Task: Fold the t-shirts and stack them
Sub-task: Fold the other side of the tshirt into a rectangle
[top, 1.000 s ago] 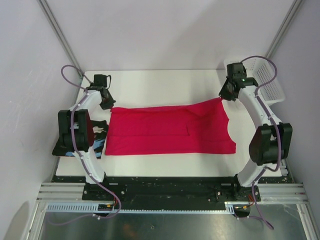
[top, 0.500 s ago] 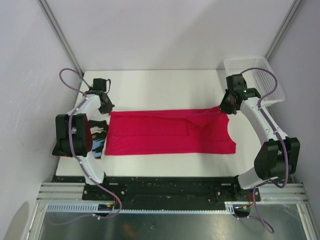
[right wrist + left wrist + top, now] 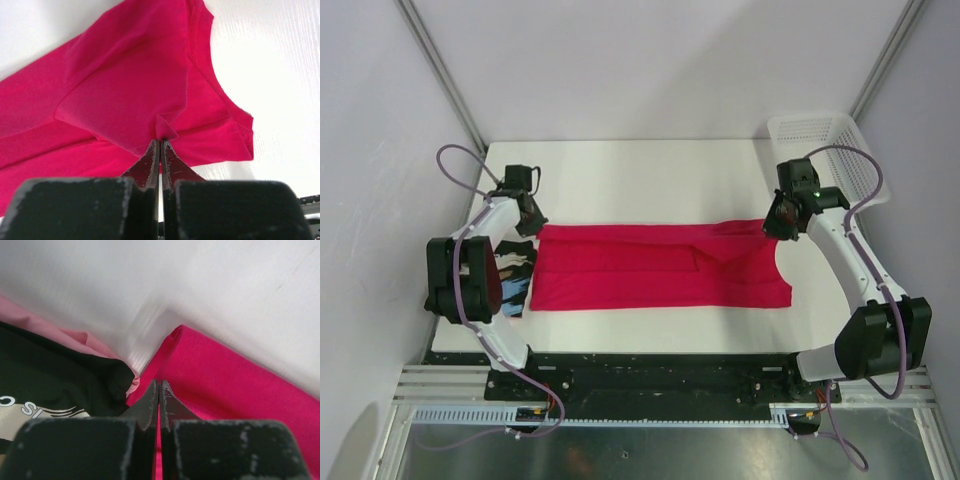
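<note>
Mid-table lies the crimson-pink shirt, spread left to right; the black shirt sits at the left edge. The left tool and right tool each clench a far corner of the pink one. This looks like a lengthwise fold, which next calls for drawing that edge evenly nearward.

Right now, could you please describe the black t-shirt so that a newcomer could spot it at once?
Start at the white table and go to its left edge. There, right beside the spread crimson-pink t-shirt, lies the black t-shirt. It alone is dark and bears a light print.

Crimson shirt narrower, far edge nearer.
</note>
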